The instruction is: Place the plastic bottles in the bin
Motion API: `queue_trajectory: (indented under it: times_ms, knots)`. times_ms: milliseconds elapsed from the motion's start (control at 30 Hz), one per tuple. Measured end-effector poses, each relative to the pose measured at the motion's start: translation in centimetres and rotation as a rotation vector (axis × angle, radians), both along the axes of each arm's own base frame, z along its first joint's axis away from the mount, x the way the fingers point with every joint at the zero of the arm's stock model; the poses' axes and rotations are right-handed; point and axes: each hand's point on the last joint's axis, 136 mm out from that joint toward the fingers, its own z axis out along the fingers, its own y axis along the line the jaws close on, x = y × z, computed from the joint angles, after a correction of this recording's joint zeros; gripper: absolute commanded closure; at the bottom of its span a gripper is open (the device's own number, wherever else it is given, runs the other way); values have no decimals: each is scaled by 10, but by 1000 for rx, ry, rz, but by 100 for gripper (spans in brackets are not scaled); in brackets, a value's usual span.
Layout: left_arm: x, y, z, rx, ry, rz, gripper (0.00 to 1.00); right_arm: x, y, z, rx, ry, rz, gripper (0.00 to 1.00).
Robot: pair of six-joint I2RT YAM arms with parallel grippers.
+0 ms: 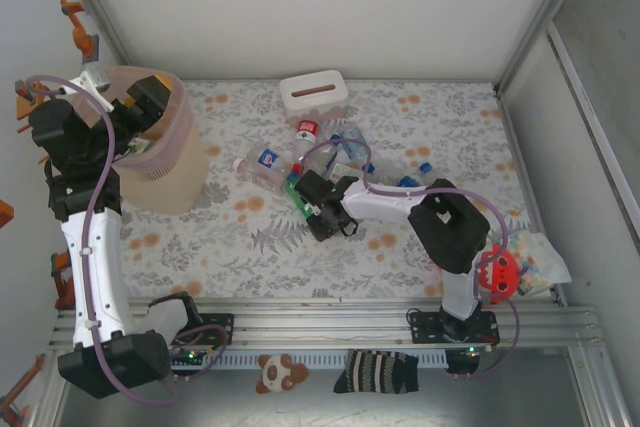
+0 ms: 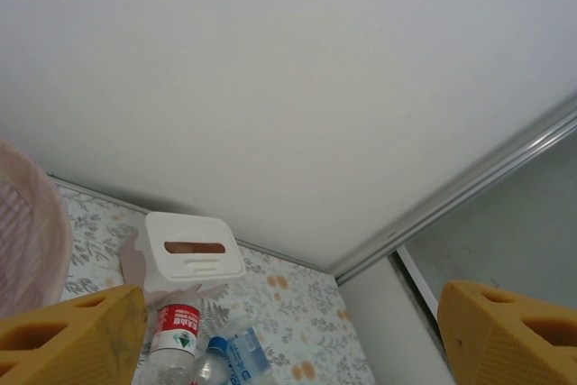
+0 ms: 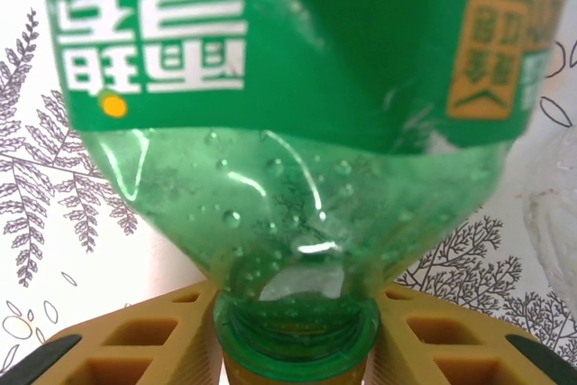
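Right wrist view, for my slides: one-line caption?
Right claw shut on the neck of a green bottle, above fern-printed tabletop.

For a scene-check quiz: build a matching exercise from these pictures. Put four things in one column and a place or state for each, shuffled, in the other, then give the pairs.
Column A
1. green bottle
2. bin
3. white tissue box
4. left end effector

Column B
a. jaws wide apart, holding nothing
b. far middle of the table, slot facing up
c. neck clamped by the right end effector
d. stands upright at the table's far left

Pairs: 1-c, 2-d, 3-b, 4-a
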Motion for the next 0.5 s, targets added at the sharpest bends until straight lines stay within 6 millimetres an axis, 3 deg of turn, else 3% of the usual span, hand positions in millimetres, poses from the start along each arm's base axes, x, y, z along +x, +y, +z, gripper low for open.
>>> queue_trajectory:
  times_ms: [333,500]
  knots:
    - [0,0,0,-5,1,0,21,-2,-2,3,1,-4,-6,77]
    - [-1,-1,1,-3,0,-6,21,-5,-8,23,27,-26,-15,78]
